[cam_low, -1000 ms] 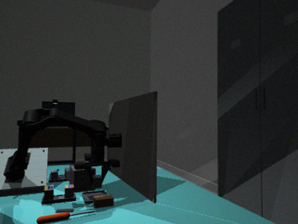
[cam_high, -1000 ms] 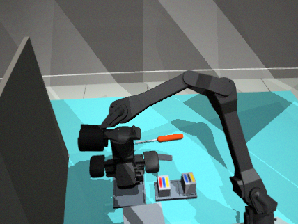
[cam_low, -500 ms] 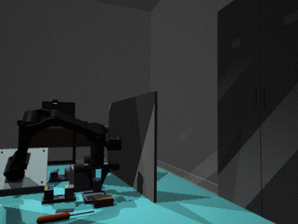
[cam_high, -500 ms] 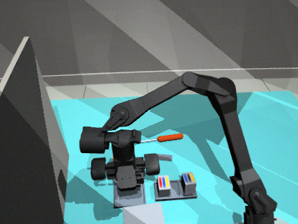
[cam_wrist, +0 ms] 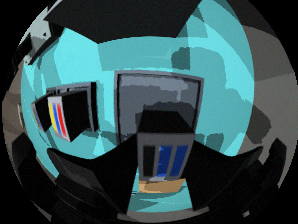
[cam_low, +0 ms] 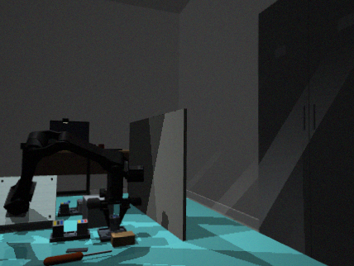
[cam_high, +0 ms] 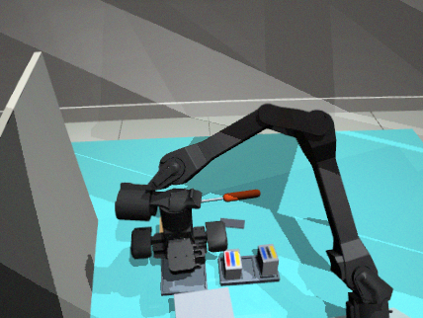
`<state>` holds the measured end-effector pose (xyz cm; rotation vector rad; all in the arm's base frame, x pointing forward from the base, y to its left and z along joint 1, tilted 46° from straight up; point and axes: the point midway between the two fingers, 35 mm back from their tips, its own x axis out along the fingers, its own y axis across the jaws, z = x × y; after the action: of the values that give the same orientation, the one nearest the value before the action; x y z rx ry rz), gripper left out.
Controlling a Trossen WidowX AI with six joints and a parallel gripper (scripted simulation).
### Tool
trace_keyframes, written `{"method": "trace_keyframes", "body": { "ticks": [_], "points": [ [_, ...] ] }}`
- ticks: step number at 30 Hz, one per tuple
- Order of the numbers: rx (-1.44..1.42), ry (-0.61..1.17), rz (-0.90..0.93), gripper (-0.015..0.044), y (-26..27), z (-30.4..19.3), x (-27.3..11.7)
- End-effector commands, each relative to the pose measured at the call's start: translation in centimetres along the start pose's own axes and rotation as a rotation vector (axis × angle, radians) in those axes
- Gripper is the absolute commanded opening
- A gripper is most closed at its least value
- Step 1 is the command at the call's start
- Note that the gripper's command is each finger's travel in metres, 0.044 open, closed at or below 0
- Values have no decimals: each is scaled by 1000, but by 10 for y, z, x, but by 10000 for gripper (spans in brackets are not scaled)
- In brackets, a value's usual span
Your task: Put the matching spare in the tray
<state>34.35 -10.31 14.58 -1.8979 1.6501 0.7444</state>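
The held block (cam_low: 114, 221) (cam_wrist: 165, 159) is showing a striped code of black, blue, blue. In the rack (cam_high: 249, 281) (cam_low: 69, 238) (cam_wrist: 93, 107), one block (cam_high: 232, 271) (cam_low: 83, 228) (cam_wrist: 72, 115) is bearing red, blue and yellow stripes; the other block (cam_high: 268, 263) (cam_low: 58, 229) (cam_wrist: 42, 116) is carrying blue, black and yellow.

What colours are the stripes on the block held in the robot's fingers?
One black stripe and two blue, clearest in the wrist view.
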Motion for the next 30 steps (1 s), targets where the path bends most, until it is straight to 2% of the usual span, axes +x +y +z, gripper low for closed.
{"method": "trace_keyframes", "body": {
  "ticks": [1,5,22,30],
  "points": [
    [0,-5,-7,0,0,0,1],
    [0,-4,-7,0,1,0,4],
    [0,0,0,440,0,0,2],
    [-2,-9,-4,440,1,0,-99]
  ]
}}
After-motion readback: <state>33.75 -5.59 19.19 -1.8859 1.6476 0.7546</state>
